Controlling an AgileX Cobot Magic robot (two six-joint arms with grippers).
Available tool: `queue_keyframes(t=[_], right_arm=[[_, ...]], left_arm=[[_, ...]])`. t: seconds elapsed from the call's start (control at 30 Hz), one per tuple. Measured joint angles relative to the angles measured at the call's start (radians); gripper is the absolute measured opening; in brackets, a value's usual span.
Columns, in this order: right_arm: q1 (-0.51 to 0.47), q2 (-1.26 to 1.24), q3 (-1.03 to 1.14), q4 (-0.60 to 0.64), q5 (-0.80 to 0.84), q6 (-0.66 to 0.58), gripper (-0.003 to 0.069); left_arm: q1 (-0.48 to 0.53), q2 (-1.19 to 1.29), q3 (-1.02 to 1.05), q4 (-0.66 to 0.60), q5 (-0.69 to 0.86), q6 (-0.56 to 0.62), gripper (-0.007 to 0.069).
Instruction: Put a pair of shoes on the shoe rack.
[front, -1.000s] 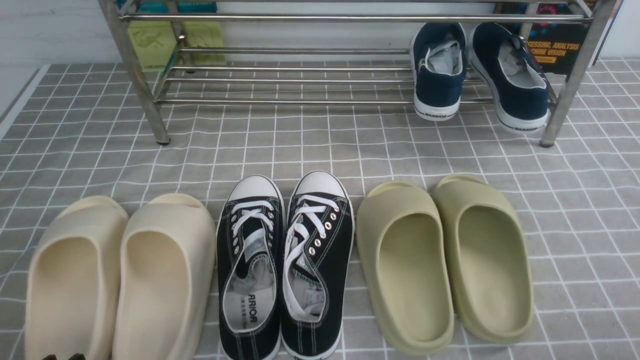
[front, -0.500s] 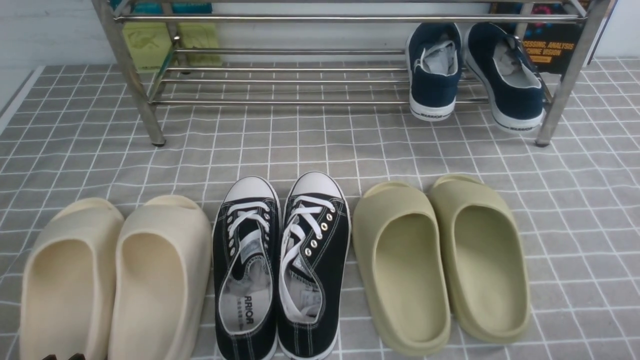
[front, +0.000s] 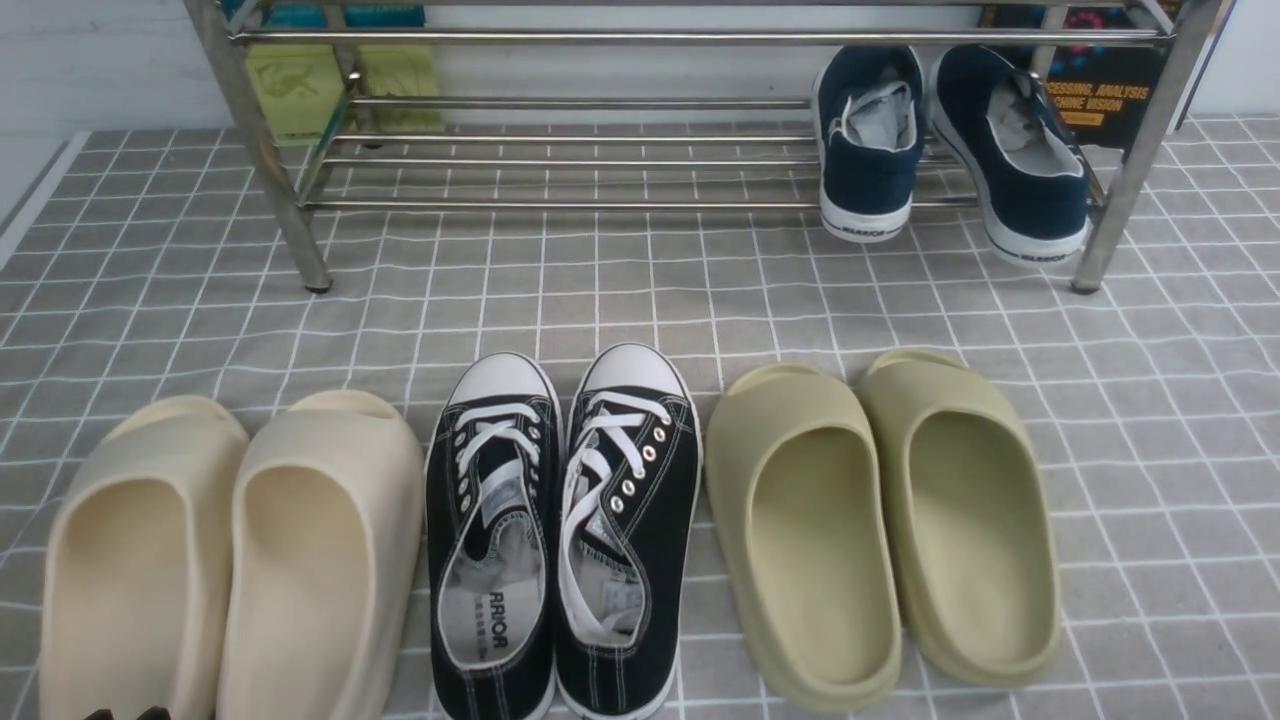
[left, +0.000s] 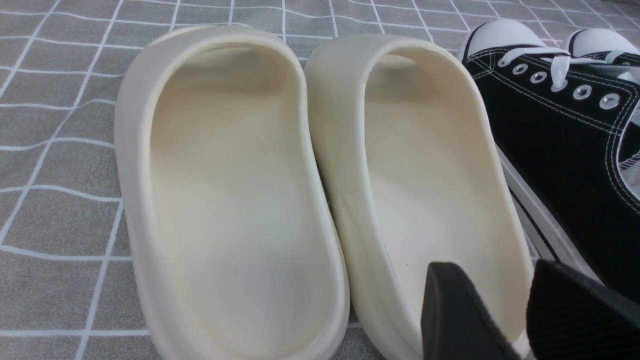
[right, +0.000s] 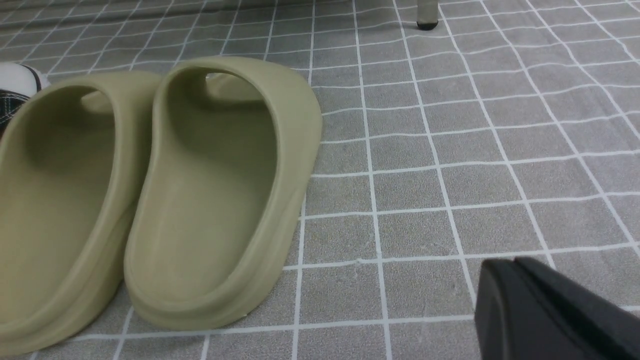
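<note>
Shoes, the navy pair, sit side by side on the lower bars at the right end of the shoe rack. We see our left gripper spread open above the cream slippers; our right gripper is closed and empty.

Readable print in the scene

On the insole of the left black lace-up sneaker we read "RRIOR", its first letters hidden. Small dark lettering sits on the white heels of the navy slip-on shoes, too small for us to read. The dark book cover behind the rack shows orange words: "…ESSING, ANALYSIS" and "…HINE VISION".
</note>
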Motion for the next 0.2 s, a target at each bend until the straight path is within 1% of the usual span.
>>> queue_keyframes(t=[0.2], right_arm=[[0.000,0.000,0.000,0.000,0.000,0.000,0.0037]], left_arm=[[0.000,0.000,0.000,0.000,0.000,0.000,0.0239]])
